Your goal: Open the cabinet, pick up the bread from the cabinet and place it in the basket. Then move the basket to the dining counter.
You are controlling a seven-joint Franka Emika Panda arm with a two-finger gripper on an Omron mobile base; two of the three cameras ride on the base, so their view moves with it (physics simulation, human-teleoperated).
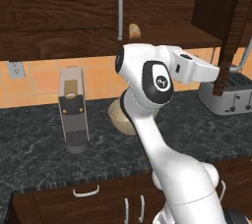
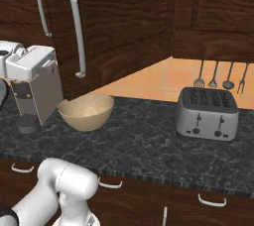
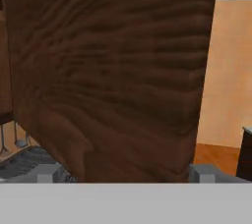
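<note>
You have the cabinet point(image 1: 59, 12) half opened: its right door point(image 1: 229, 31) stands swung out toward you, edge-on at 2 o'clock in the left base view, while the left door is shut with its silver bar handle point(image 1: 119, 9) hanging at 12 o'clock. That swing is why the bread point(image 1: 134, 31) is now exposed, a small tan roll sitting on the cabinet's shelf just right of that handle.

The basket point(image 2: 86, 111) waits on the black granite counter point(image 2: 149, 145) directly below the opening (a sensible spot, since the roll only has to come straight down into it). In the right base view it sits at 9 o'clock, between the coffee machine point(image 1: 73, 115) and the toaster point(image 2: 206, 113), well apart from the toaster.

Your arm reaches to the right with the hand against the open door, so the hand view looks flat onto brown wood grain; that suggests you are pushing or holding the door wide. The gripper's fingertips are barely visible at the bottom edge there, but they are far apart, so the hand is spread.

By my reading, step 1 is nearly done. Next you need to clear the door and reach to 12 o'clock for the roll; mind the door edge as you swing across.
</note>
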